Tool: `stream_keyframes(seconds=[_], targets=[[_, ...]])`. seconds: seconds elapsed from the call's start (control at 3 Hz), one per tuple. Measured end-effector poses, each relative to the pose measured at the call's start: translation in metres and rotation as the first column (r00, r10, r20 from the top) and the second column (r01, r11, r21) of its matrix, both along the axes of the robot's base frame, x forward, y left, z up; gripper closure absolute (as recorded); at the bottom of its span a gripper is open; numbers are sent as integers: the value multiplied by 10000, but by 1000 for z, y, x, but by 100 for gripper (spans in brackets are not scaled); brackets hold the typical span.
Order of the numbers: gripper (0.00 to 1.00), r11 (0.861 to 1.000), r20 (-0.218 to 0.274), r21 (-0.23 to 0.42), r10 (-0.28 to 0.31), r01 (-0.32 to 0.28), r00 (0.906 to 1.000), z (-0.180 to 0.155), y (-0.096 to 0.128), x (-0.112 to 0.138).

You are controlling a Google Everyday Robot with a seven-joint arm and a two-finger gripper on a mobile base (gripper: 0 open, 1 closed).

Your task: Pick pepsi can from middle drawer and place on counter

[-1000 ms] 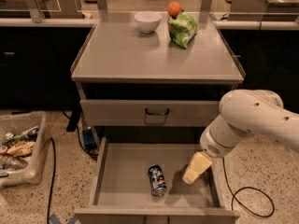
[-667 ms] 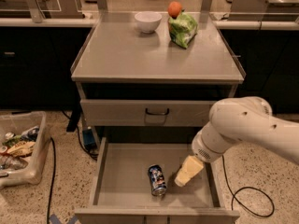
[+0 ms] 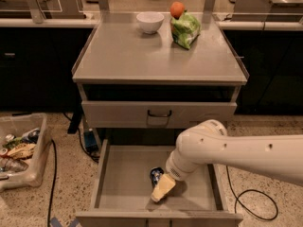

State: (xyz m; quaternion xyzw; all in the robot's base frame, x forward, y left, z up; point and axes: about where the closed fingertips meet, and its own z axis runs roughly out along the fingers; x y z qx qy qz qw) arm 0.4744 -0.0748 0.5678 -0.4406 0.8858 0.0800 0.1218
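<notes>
The pepsi can (image 3: 155,174) lies on the floor of the open middle drawer (image 3: 124,176), near its centre front. Only its dark-blue upper end shows. My gripper (image 3: 162,188) hangs from the white arm (image 3: 236,152) that comes in from the right. It is down inside the drawer, right over the can's near end, and covers most of it. The grey counter (image 3: 142,56) tops the cabinet above.
On the counter's far edge stand a white bowl (image 3: 150,21), a green bag (image 3: 185,28) and an orange fruit (image 3: 177,9). The closed drawer front with a black handle (image 3: 159,113) sits above the open drawer. A bin of clutter (image 3: 19,150) stands on the floor at left, and a black cable (image 3: 253,200) lies at right.
My arm and gripper have moved left and down across the drawer, from the can's right side to over the can, now covering most of it. The can has not visibly moved.
</notes>
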Motion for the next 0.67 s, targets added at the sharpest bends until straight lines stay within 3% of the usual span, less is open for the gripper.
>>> stream_keyframes(seconds=[0.33, 0.67], targets=[[0, 9996, -745, -282, -39, 18, 9972, -51, 27, -13], [0, 9996, -742, -280, -43, 22, 9972, -51, 27, -13]])
